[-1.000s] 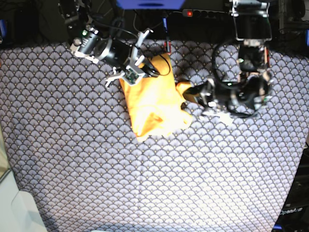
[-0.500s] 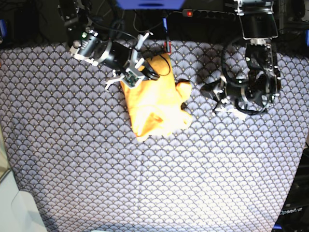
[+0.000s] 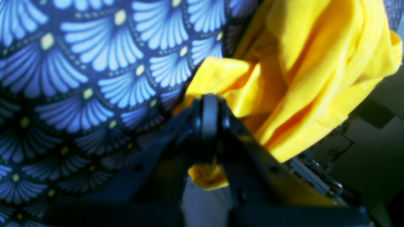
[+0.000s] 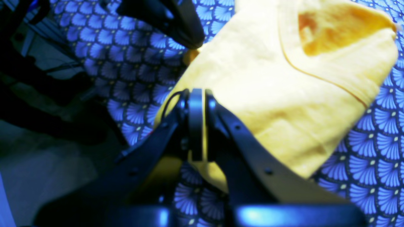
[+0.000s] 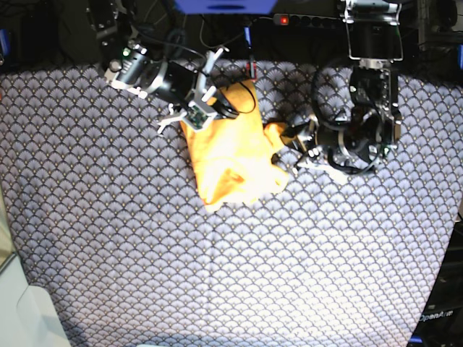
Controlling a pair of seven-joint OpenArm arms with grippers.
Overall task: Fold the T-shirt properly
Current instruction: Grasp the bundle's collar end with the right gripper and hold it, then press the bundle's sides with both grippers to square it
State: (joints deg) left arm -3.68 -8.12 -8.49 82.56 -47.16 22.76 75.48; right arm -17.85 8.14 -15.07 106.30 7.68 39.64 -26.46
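No container appears in any view; the only bearing surface is the tablecloth (image 5: 108, 238), blue-grey with a scallop pattern, covering the whole table. On it, left of centre toward the far edge, lies the T-shirt (image 5: 230, 148), yellow-orange and gathered into a compact, roughly rectangular bundle with wrinkled edges and a small lobe of fabric sticking out on its right side. Proceeding left to right in the base view: the right gripper (image 5: 194, 114) sits at the bundle's upper left corner, its arm reaching in diagonally from the far left edge of the table. Its wrist view shows the black jaws pressed together over the near edge of the shirt (image 4: 268, 94), with yellow cloth visible beneath them (whether any fabric is actually caught between the tips cannot be confirmed from that angle). A ribbed hem or collar band lies folded across the far part of the bundle. The left gripper (image 5: 293, 139) is at the protruding lobe on the right side, its arm bent down from the far right edge, wrist low to the cloth. Its wrist view shows the jaws closed and empty over the shirt (image 3: 315, 72), with a tuft of yellow fabric emerging behind the tips (image 3: 210, 107).
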